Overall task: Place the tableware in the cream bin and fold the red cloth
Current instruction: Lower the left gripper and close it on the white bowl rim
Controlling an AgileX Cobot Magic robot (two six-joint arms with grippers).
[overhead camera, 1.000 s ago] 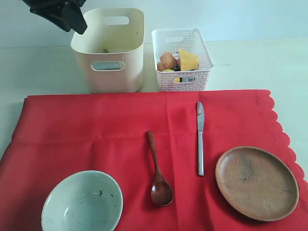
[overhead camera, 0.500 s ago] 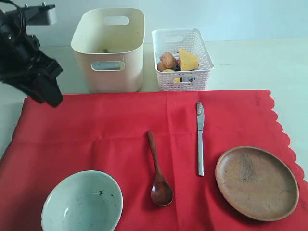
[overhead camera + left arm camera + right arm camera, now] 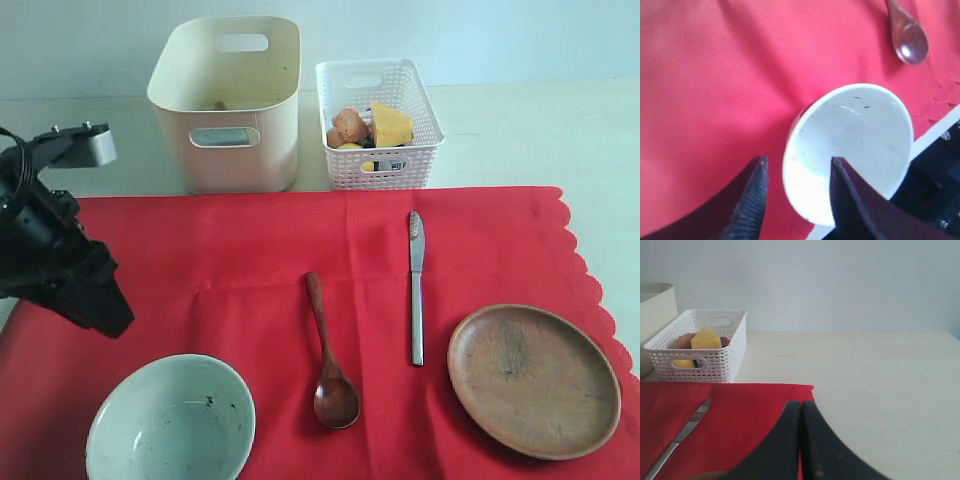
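Your left pincer [image 3: 799, 165] hovers over the bowl [image 3: 855, 135] at the red cloth's [image 3: 250, 250] 7 o'clock, jaws partly apart, holding nothing. Straddle the rim, grip, then lift it to the bin [image 3: 225, 110] at 11 o'clock. The right pincer [image 3: 800, 407] is pressed together, holding nothing.

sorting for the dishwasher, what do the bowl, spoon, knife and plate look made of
Bowl: likely glazed ceramic, pale glossy surface with dark specks.
Spoon: dark wood, polished, a glint in its scoop.
Knife: metal, probably steel, silver sheen.
Plate: brown wood by its look, matte, faint grain.
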